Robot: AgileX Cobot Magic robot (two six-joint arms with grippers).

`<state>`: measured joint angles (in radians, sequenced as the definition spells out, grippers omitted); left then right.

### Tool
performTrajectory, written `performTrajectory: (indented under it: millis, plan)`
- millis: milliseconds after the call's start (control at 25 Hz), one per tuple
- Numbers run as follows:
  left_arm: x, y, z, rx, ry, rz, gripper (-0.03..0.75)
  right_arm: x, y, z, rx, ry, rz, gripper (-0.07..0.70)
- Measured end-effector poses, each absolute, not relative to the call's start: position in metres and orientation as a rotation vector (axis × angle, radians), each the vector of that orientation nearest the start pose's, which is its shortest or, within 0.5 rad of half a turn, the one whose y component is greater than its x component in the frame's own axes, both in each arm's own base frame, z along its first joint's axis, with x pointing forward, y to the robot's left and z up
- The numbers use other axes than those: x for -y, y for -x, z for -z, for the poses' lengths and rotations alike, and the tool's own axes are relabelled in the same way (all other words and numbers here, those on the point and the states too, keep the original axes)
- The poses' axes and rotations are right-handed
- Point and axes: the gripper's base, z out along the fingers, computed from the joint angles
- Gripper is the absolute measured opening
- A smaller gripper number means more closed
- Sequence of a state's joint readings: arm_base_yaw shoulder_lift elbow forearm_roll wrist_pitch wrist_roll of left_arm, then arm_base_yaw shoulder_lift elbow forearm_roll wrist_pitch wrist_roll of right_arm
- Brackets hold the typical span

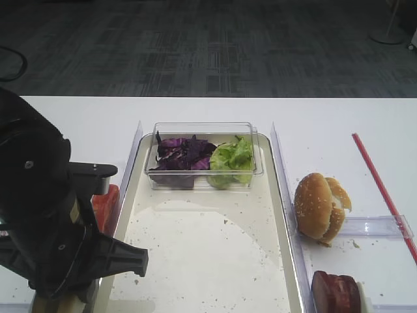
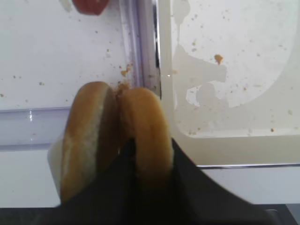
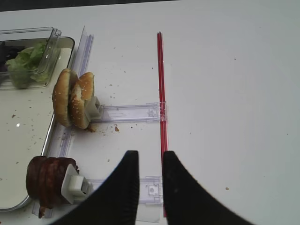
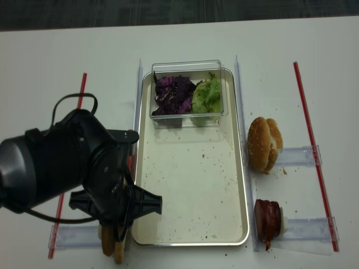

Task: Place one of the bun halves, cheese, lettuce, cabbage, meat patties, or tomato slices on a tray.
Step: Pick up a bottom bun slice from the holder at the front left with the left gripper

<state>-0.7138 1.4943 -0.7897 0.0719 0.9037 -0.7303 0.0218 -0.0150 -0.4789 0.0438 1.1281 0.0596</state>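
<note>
L hand (image 2: 149, 176) pinched shut on rt bun half (image 2: 145, 133) of the bun halves, standing on edge just left of tray (image 2: 225, 152) rim; R hand (image 3: 150, 176) idle, empty, jaws slightly apart, far side of tray.

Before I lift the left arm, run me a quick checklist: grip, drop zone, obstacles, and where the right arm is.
1. Left gripper shut on one bun half: ok.
2. Second bun half pressed against the gripped one, may drag along: not ok.
3. Tray bottom bare near the buns: ok.
4. Clear tub sits at the tray's far end, away from the drop zone: ok.
5. Right gripper open, parked over the table right of the tray: ok.
6. Grip firmness: cannot tell.
</note>
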Motion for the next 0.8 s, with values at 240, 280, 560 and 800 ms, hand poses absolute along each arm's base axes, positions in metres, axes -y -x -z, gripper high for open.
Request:
performTrajectory:
  millis: [240,280,560,800]
  plan:
    - [0.152,-0.184,-0.19,-3.067,-0.042,-0.019,0.064,-0.003,0.008,-0.266,-2.118,-0.036,-0.102,0.176]
    - [0.152,-0.184,-0.19,-3.068,-0.042,-0.021,0.063,-0.003,0.008,-0.266,-2.118,-0.036,-0.102,0.176]
    - [0.152,-0.183,-0.19,-3.074,-0.042,-0.03,0.062,-0.003,0.008,-0.266,-2.118,-0.036,-0.102,0.176]
    - [0.155,-0.189,-0.204,-3.081,-0.041,-0.06,0.062,-0.003,0.008,-0.266,-2.118,-0.036,-0.102,0.176]
